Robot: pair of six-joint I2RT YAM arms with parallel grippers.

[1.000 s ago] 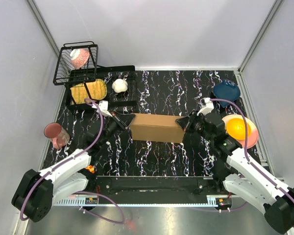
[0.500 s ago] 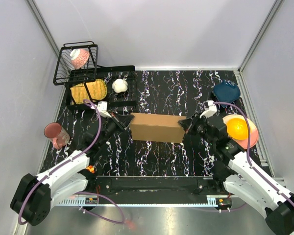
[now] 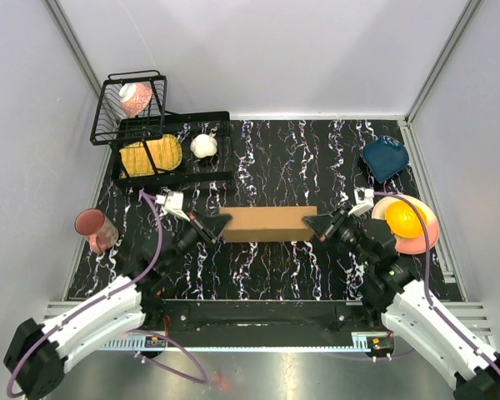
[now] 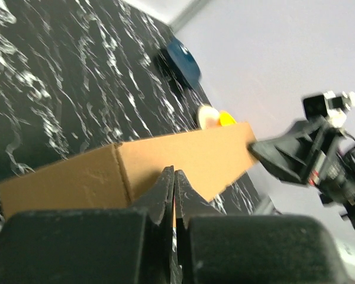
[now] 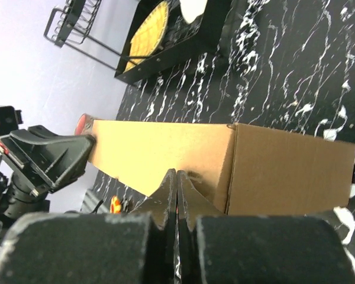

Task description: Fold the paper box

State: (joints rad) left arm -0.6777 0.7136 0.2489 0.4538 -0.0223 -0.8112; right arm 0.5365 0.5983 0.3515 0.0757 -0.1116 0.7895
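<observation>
The paper box (image 3: 269,223) is a closed brown cardboard block held up crosswise between my two grippers. My left gripper (image 3: 220,223) is shut, and its tip touches the box's left end. My right gripper (image 3: 311,222) is shut too, with its tip against the right end. In the left wrist view the shut fingers (image 4: 174,173) point at the paper box (image 4: 183,157), and the right gripper (image 4: 282,155) stands at its far end. The right wrist view shows the paper box (image 5: 272,171) ahead of the shut fingers (image 5: 177,173), and the left gripper (image 5: 54,157) beyond it.
A black wire rack (image 3: 108,125) holding a pink cup stands at the back left. In front of it a black tray (image 3: 221,125) carries a yellow item and a white one. A pink cup (image 3: 93,227) is at the left edge. At the right are a blue bowl (image 3: 385,157) and a pink plate (image 3: 418,242).
Both grippers have moved toward the near edge, staying at the box's two ends. The box has shifted nearer with them, sits straighter, and looks narrower from above.
</observation>
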